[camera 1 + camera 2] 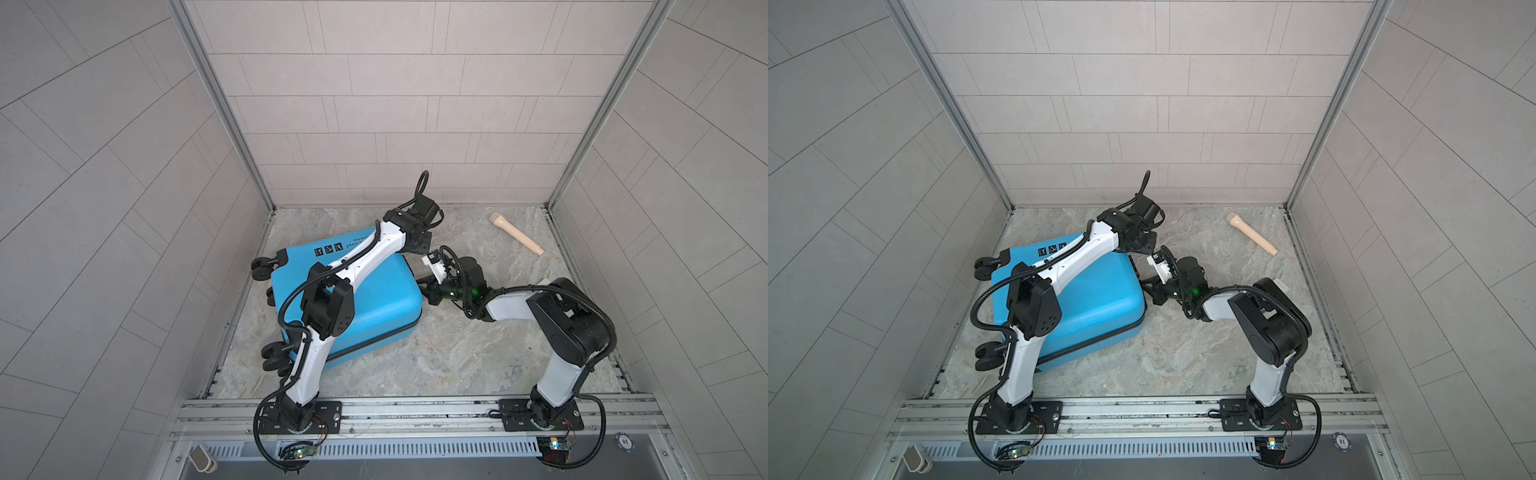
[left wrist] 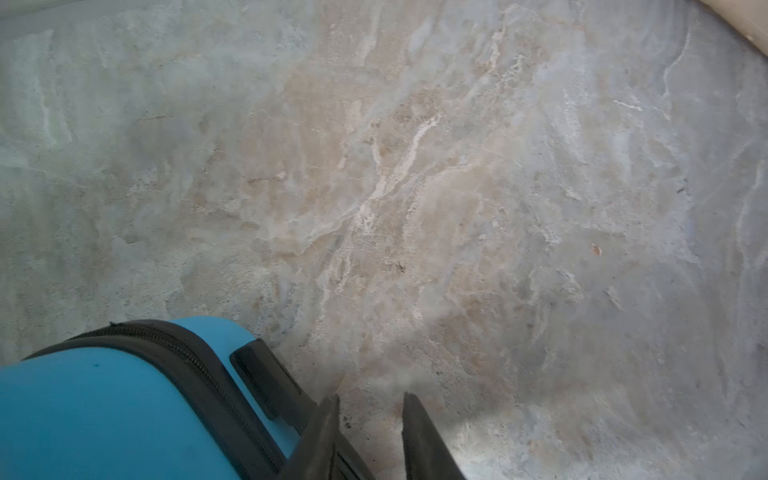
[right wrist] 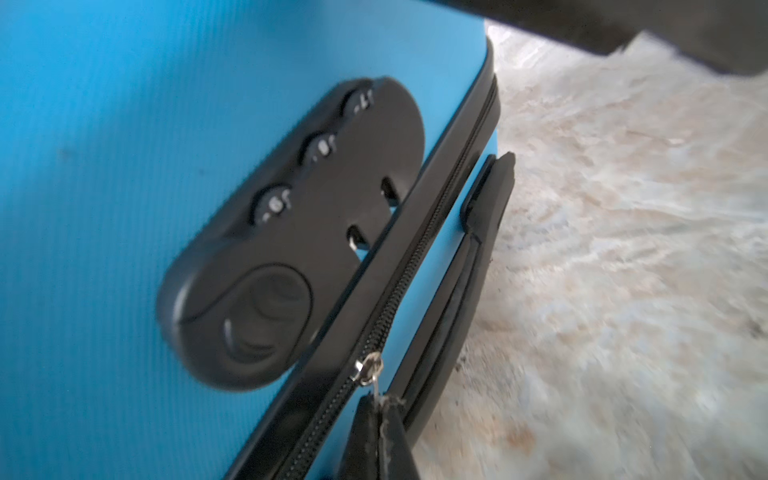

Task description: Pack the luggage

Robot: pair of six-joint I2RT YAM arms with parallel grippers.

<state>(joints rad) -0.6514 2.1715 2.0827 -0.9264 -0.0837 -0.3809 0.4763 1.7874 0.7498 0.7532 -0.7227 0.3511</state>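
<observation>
The luggage [image 1: 374,299] [image 1: 1096,299] is a bright-blue hard-shell suitcase lying flat and closed on the marble table, wheels to the left. My left arm reaches over it. The left gripper [image 2: 370,397] hovers open past its far right corner [image 2: 104,407], with only bare table between the fingers, next to a black handle [image 2: 270,378]. The right gripper [image 1: 424,286] [image 3: 380,401] is at the suitcase's right side, shut on the metal zipper pull [image 3: 368,370], just below the black combination lock [image 3: 291,232] and beside the side handle [image 3: 478,249].
A beige tube-shaped object [image 1: 517,232] [image 1: 1252,232] lies at the back right of the table. Tiled walls close in three sides. The arm bases sit on a metal rail [image 1: 415,411] along the front edge, with a poker chip [image 1: 624,441] at its right end.
</observation>
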